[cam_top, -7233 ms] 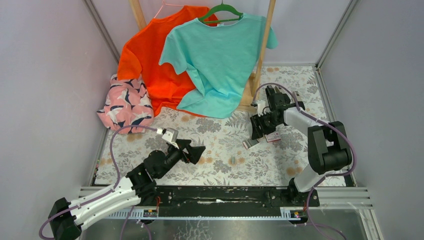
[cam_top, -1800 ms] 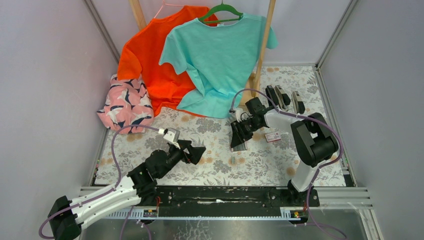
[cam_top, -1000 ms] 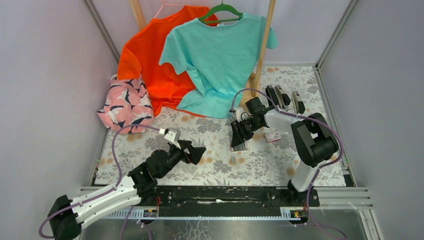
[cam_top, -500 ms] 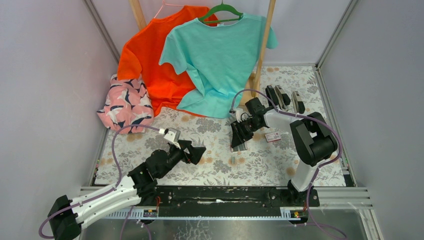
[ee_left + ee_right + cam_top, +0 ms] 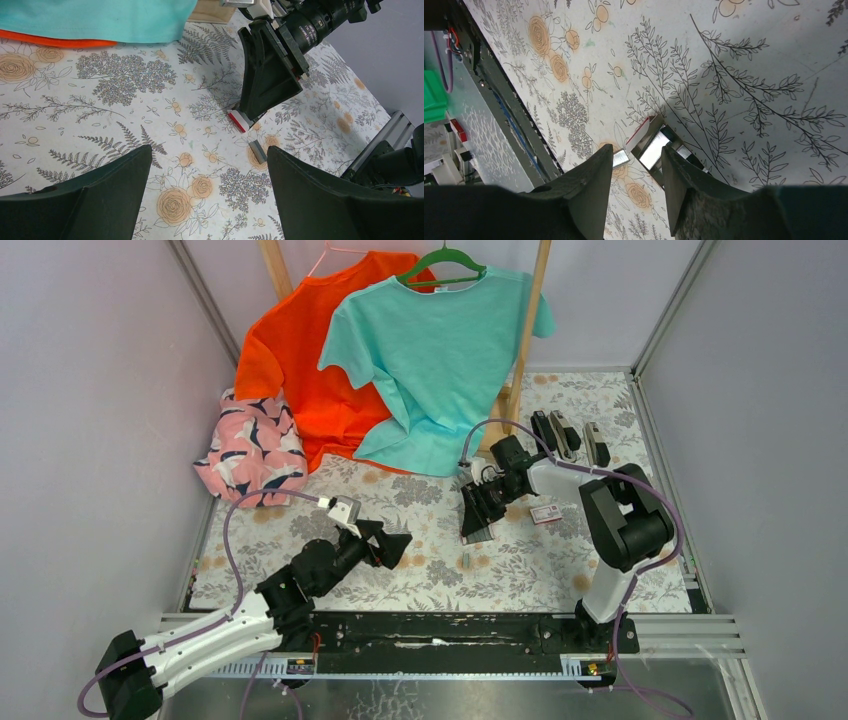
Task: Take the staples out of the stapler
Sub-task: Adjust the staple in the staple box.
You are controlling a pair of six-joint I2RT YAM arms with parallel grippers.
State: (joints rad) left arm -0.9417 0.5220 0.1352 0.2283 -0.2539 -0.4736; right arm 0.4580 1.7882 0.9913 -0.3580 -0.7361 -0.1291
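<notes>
My right gripper (image 5: 476, 512) is part open at an open box of staples with a red-and-white edge. The box lies on the flowered table cover (image 5: 400, 490). In the right wrist view the open box shows silvery staple strips by my fingers. A short silvery strip of staples (image 5: 466, 560) lies on the cover just in front of that edge. The same strip of staples (image 5: 257, 151) shows in the left wrist view, near the open box. My left gripper (image 5: 398, 544) hovers open to the left, holding nothing.
A small white-and-pink box (image 5: 546, 513) lies right of the open box. Three dark staplers (image 5: 556, 433) sit at the back right. Orange and teal shirts (image 5: 440, 360) hang from a wooden rack at the back. A pink patterned cloth (image 5: 250, 448) lies at the back left.
Since the oldest frame my right gripper has moved the open box left and nearer, towards the strip of staples. Nothing has visibly moved in the last second.
</notes>
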